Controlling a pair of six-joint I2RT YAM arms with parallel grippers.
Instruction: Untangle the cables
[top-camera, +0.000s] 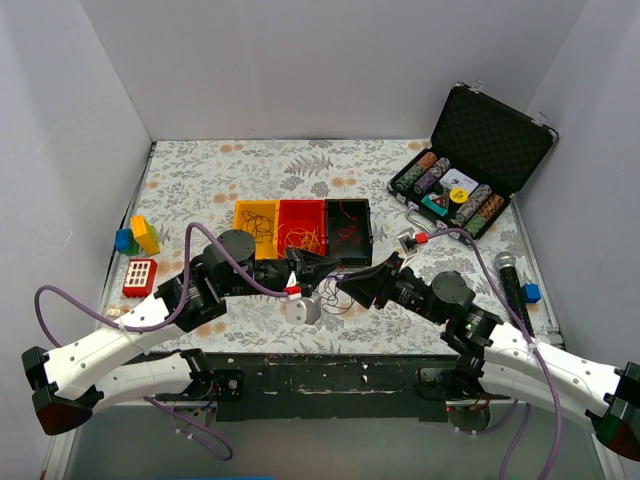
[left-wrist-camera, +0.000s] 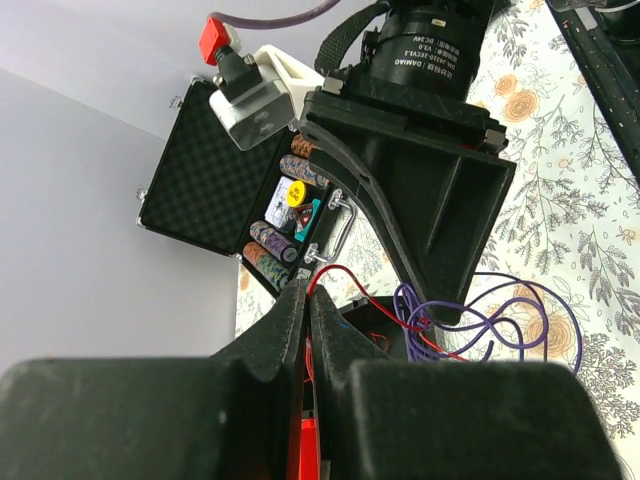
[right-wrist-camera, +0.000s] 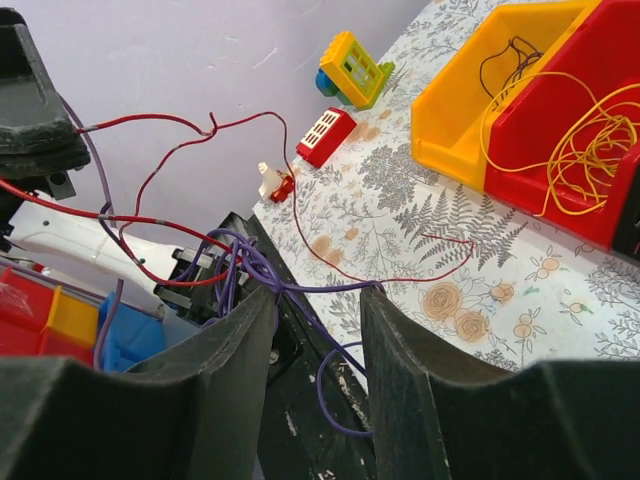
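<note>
A tangle of red and purple cables (top-camera: 335, 299) hangs between my two grippers near the table's front middle. My left gripper (top-camera: 312, 266) is shut on a red cable (left-wrist-camera: 345, 276), pinched at the fingertips (left-wrist-camera: 308, 290). The purple cables (left-wrist-camera: 505, 318) loop below the right gripper's body (left-wrist-camera: 430, 170). My right gripper (right-wrist-camera: 320, 292) is open, with a purple cable (right-wrist-camera: 325, 286) stretched across its two fingertips. Red cable strands (right-wrist-camera: 190, 128) rise to the left. Orange-yellow cables (right-wrist-camera: 585, 140) lie in the red bin (top-camera: 301, 226); dark ones lie in the yellow bin (top-camera: 256, 222).
A black bin (top-camera: 348, 228) holds red wire. An open poker-chip case (top-camera: 470, 170) stands back right, a microphone (top-camera: 510, 278) at right. Toy blocks (top-camera: 137, 237) and a red block (top-camera: 139, 276) lie left. The white piece (top-camera: 303, 307) by the grippers is my left wrist camera.
</note>
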